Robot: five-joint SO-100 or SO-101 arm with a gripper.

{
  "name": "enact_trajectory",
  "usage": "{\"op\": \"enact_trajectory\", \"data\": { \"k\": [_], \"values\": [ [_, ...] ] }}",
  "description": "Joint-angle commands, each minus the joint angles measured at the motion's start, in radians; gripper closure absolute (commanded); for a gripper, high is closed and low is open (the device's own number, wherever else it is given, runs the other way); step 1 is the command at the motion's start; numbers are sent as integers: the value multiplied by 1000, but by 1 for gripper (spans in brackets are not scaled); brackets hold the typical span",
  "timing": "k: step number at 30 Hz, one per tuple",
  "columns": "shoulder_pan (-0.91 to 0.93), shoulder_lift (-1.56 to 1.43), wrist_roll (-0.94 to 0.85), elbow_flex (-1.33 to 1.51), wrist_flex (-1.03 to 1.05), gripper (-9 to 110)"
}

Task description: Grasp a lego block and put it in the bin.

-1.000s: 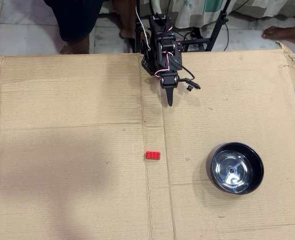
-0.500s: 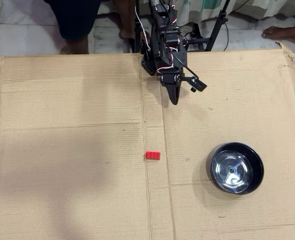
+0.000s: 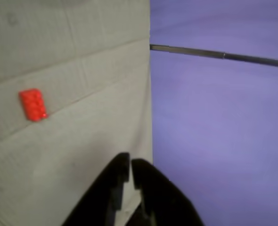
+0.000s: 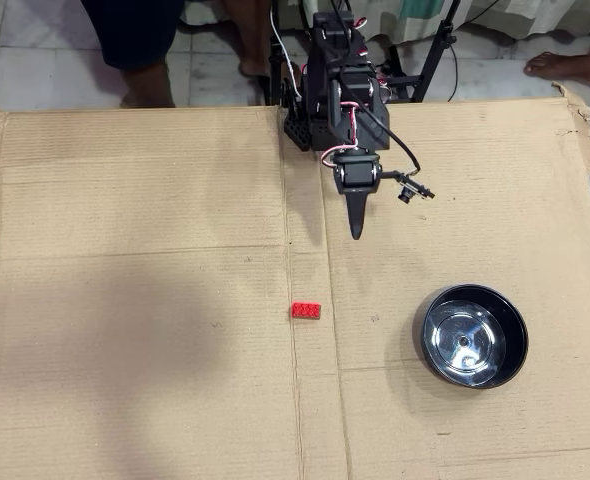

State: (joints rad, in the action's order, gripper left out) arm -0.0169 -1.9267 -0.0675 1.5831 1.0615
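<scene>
A big sheet of brown cardboard (image 4: 135,250) covers the table top (image 4: 35,50). On the cardboard lie the red lego block (image 4: 306,311), near the middle fold, and the round bin (image 4: 472,336), well apart to its right.

Cardboard sheet (image 4: 125,200) is covering my work area, creased, torn at its right edge. Pale tiled floor (image 4: 35,50) is showing beyond it. Bare feet (image 4: 570,65) and legs (image 4: 135,40) are standing around; patterned cloth (image 4: 515,15) is hanging behind.
</scene>
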Motion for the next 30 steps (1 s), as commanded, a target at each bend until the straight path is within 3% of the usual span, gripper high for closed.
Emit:
{"op": "enact_trajectory", "data": {
  "k": [1, 5, 13, 30],
  "values": [
    [9, 69, -37, -103, 25, 101],
    [57, 183, -72, -209, 110, 98],
    [101, 402, -143, -433, 222, 80],
    [221, 632, -129, -485, 356, 78]
  ]
}}
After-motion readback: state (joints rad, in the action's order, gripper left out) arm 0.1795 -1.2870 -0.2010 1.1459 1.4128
